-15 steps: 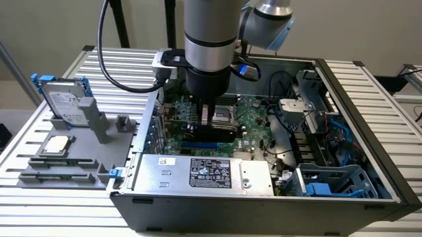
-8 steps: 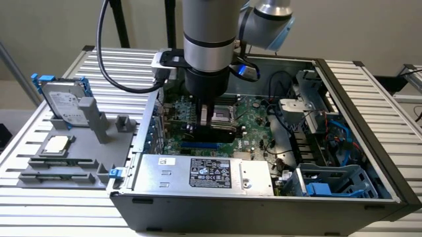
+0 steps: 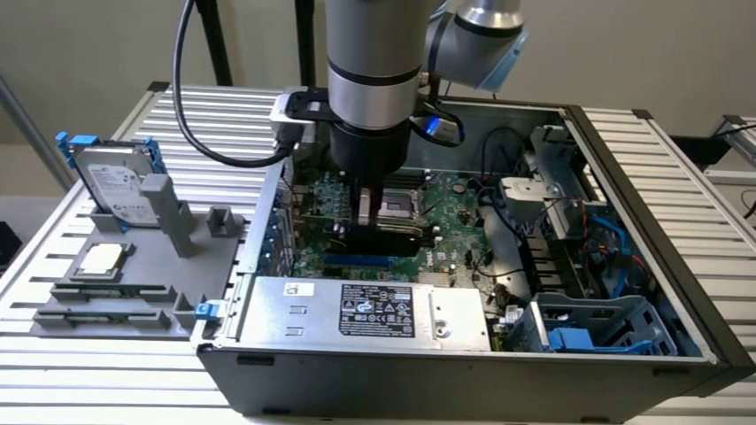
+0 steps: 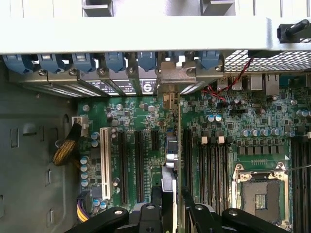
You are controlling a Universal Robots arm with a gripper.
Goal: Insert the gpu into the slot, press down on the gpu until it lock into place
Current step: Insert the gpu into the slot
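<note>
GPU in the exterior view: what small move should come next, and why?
Likely a short lowering toward the slot: the gripper holds the gpu upright over the motherboard, and the blue strip shows uncovered along the card's lower edge, so it seems unseated.

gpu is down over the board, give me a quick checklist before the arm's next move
1. Grip: the gripper has a finger on each side of the thin flat black gpu card. Ok.
2. Position: the card hangs just above the long narrow bright-blue slot in the exterior view. Ok.
3. Seated: the blue strip shows below the card's lower edge. Not ok.
4. Squareness: in the wrist view the card is seen edge-on and runs parallel to the long black slots. Ok.
5. Bracket end lined up with the rear opening of the grey metal case. Cannot tell.
6. Slot latch state. Cannot tell.
</note>
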